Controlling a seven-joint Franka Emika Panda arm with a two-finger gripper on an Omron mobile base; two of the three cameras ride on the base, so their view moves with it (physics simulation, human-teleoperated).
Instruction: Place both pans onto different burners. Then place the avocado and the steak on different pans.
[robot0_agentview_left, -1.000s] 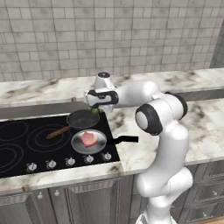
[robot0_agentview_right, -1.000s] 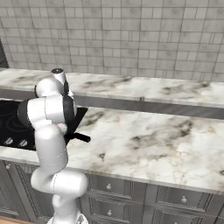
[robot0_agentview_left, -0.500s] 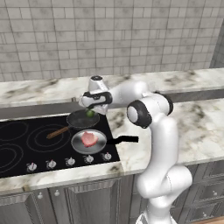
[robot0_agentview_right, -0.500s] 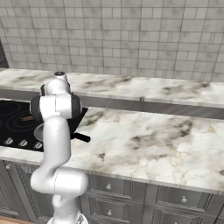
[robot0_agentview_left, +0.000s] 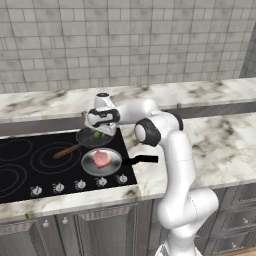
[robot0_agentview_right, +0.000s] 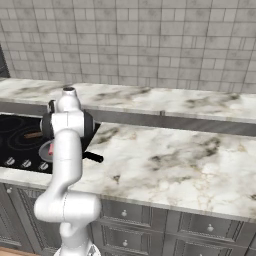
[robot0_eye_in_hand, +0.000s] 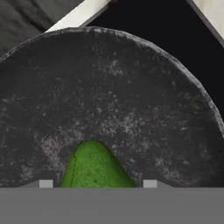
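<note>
The dark pan (robot0_agentview_left: 89, 139) with a brown wooden handle (robot0_agentview_left: 65, 150) sits on the black cooktop (robot0_agentview_left: 30, 170), at its back right. My gripper (robot0_agentview_left: 98, 128) hangs just over this pan, shut on the green avocado (robot0_agentview_left: 96, 134). In the hand view the avocado (robot0_eye_in_hand: 94, 168) sits between the two tips of the gripper (robot0_eye_in_hand: 98, 183), with the dark pan's floor (robot0_eye_in_hand: 113, 96) close behind it. The silver pan (robot0_agentview_left: 89, 166) stands in front on a burner and holds the pinkish steak (robot0_agentview_left: 102, 158); its black handle (robot0_agentview_left: 142, 160) points right.
Grey burner rings (robot0_agentview_left: 42, 159) mark the left part of the cooktop, with silver knobs (robot0_agentview_left: 80, 185) along its front edge. Marble counter (robot0_agentview_left: 220, 145) stretches to the right. A tiled wall (robot0_agentview_left: 130, 45) rises behind. In the right base view my arm (robot0_agentview_right: 67, 130) hides part of the pans.
The arm has swung left, and the gripper with the avocado has come slightly left and down over the dark pan. Both pans and the steak have stayed put.
</note>
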